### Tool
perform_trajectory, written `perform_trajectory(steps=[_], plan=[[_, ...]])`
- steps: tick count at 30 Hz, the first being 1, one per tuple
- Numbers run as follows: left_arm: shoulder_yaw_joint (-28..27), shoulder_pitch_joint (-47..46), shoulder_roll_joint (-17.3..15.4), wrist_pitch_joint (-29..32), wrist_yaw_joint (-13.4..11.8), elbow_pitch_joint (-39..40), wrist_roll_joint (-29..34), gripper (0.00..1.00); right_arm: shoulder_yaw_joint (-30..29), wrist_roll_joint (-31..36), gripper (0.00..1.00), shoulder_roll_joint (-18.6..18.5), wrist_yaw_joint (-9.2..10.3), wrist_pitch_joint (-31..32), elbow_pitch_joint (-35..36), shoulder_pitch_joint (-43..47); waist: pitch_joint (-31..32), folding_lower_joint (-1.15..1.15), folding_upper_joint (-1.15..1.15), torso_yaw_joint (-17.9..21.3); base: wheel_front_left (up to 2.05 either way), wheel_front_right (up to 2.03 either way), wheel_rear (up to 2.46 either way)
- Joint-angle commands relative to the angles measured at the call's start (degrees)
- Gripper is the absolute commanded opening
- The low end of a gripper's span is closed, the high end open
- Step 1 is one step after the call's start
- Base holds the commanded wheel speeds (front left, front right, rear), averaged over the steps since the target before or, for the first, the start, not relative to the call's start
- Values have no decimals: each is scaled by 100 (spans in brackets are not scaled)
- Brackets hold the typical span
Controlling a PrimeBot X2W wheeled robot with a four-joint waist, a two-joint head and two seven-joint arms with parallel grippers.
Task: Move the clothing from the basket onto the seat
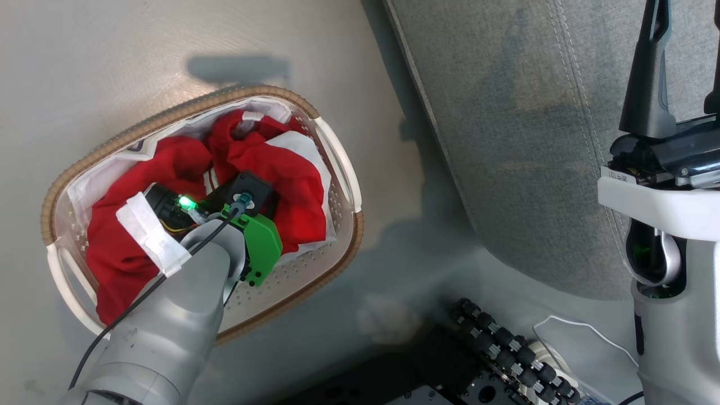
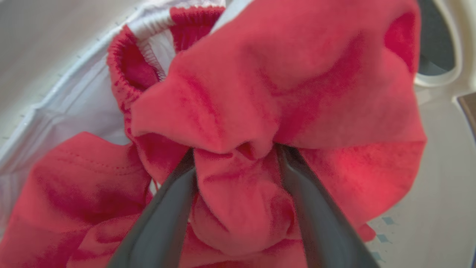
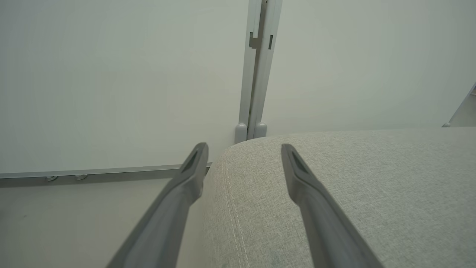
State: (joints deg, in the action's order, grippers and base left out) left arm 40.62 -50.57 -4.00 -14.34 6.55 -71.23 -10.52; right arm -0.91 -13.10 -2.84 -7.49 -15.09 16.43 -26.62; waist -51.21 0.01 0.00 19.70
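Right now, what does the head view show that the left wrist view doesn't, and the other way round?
Head view: the whole basket, the grey seat beside it, and the open right gripper raised over the seat. Left wrist view: up close, the left gripper open, its fingers pushed into the red clothing with a fold bunched between them. Shared: the clothing lying in the basket over the white liner.

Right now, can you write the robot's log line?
left gripper: open, straddling fold of red white-trimmed clothing | clothing: in white perforated brown-rimmed basket | right gripper: open over grey woven seat
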Motion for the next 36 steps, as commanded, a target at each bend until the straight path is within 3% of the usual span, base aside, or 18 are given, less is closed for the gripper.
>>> perform_trajectory(steps=[1, 2, 10, 18, 28, 36], plan=[[28, -74, 2, 1, 43, -32, -53, 16, 8, -22, 100, -9, 0, -12, -30, -47, -31, -1, 0, 36, 0, 0, 0], [55, -50, 15, 7, 47, -37, -75, 0, 17, -14, 100, -9, 0, -12, -43, -48, -15, -1, 0, 24, 0, 0, 0], [229, 129, 88, -54, 97, 234, -303, 0, 28, 130, 100, -11, 0, -12, -138, -64, 253, -1, 0, -169, 0, 0, 0], [301, 519, -10, -91, 97, 1327, -462, 0, 36, 512, 100, -12, 0, -12, -390, 163, 926, -1, 0, -618, 0, 0, 0], [56, 1337, -273, -89, 90, 2908, -301, 0, -59, 974, 100, -16, 1, -12, -830, 657, 2281, -1, 0, -1259, 0, 0, 0], [-121, 1589, -547, -90, 84, 3674, -101, 0, -67, 1128, 100, -16, 1, -12, -1218, 1279, 3446, -1, 0, -1517, 0, 0, 0]])
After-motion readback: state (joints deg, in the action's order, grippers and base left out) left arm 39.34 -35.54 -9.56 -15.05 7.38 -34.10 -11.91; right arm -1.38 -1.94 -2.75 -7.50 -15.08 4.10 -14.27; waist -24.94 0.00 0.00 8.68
